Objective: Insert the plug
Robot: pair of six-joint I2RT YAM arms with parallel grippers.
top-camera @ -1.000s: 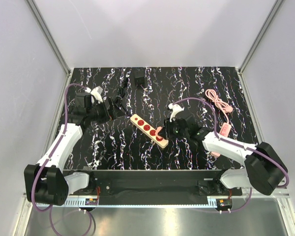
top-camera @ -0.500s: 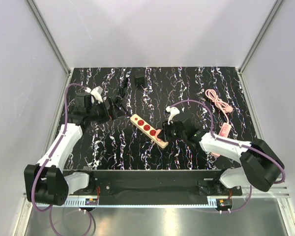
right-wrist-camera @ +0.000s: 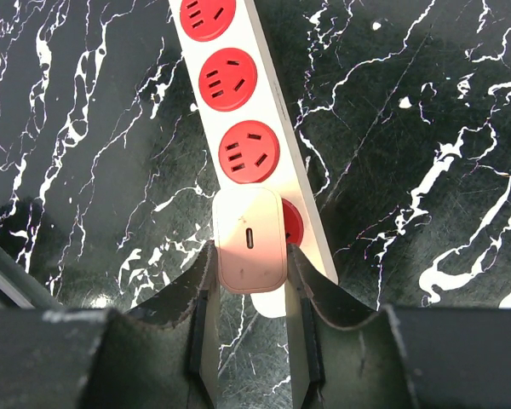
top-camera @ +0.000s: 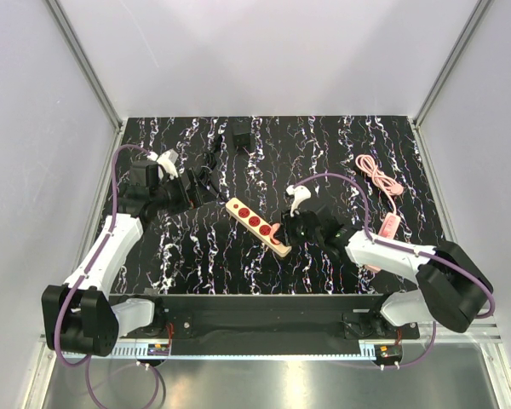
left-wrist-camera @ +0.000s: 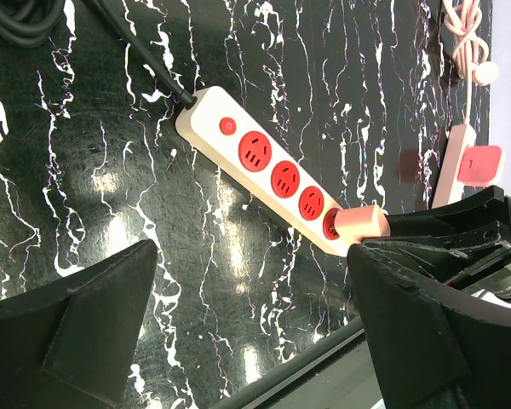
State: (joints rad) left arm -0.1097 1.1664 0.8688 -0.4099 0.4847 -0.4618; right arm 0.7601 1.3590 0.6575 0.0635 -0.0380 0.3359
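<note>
Visibly pale pink, rounded plug [right-wrist-camera: 251, 240]

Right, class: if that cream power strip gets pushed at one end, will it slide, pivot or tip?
The power strip looks rigid, long and low, so tipping or rolling seems unlikely. It lies flat on the glossy table, so an end push would probably swing it. Its black cord may drag at the far end.

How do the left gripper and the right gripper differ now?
The left gripper stands wide open and empty; the right gripper is shut on the pink plug. The right gripper is at the last socket of the power strip; the left gripper is apart from the strip, nearer its switch end. Both are black.
</note>
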